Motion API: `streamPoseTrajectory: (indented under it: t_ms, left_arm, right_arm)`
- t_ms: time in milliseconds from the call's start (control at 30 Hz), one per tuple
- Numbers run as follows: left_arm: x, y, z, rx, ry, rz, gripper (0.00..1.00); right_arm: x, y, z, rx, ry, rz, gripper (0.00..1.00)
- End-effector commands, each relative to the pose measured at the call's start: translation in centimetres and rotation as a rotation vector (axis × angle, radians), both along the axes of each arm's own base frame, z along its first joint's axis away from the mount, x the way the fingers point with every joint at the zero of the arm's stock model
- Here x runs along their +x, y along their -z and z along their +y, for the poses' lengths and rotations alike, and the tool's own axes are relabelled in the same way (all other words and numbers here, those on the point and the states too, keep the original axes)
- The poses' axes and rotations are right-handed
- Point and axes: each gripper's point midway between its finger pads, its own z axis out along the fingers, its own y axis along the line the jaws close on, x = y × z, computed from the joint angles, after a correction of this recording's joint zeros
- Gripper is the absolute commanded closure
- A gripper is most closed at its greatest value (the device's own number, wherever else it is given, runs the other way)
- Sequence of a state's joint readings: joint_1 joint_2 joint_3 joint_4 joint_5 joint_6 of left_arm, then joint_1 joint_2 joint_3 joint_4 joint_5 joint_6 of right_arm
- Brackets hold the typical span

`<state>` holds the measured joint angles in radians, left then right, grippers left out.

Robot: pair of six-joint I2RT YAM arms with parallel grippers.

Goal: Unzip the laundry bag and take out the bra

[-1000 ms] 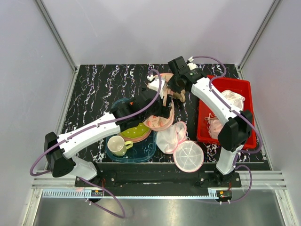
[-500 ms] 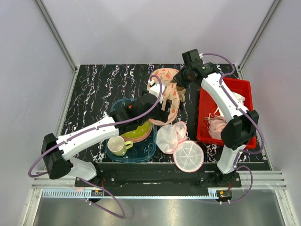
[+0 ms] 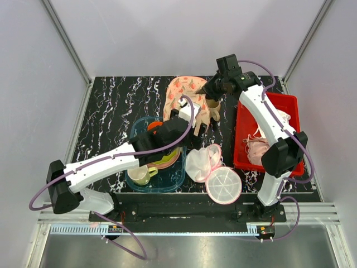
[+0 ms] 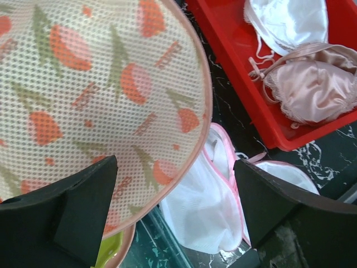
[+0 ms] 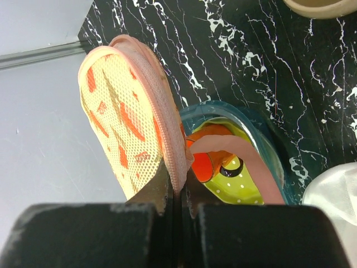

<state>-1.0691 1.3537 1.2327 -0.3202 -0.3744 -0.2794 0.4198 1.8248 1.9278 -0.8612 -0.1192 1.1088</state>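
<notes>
The laundry bag (image 3: 183, 92), peach mesh printed with red-orange motifs, is held up off the black marbled counter (image 3: 111, 100) near its far middle. The right hand (image 3: 210, 94) is pressed together on the bag's pink edging, pinching it. The left hand (image 4: 175, 206) is spread wide just below the bag, gripping nothing. The bra (image 3: 212, 110), dusty mauve, lies to the bag's right, inside the red bin (image 3: 294, 103). A white mesh pouch (image 3: 202, 162) lies nearer the arms.
</notes>
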Motion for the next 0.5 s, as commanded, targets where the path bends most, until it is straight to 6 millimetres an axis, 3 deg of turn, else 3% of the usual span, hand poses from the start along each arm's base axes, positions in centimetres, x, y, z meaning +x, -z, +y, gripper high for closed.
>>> streamPoseTrajectory:
  t_ms: [0, 133, 333, 467]
  left_arm:
    - [1.2, -4.0, 1.6, -0.081, -0.087, -0.121, 0.10]
    - [2.3, -5.2, 4.0, -0.054, -0.196, -0.181, 0.09]
    - [3.9, -6.6, 7.7, -0.142, -0.236, -0.116, 0.03]
    - [3.7, -7.1, 7.4, -0.178, -0.158, -0.050, 0.01]
  right_arm:
    - [-0.5, -3.3, 0.9, 0.087, -0.017, -0.053, 1.00]
    - [-0.9, -4.0, 1.5, 0.115, -0.067, -0.084, 1.00]
    - [-1.3, -3.2, 0.3, 0.072, -0.036, -0.089, 1.00]
    - [-1.4, -3.1, 0.5, 0.049, -0.078, -0.119, 1.00]
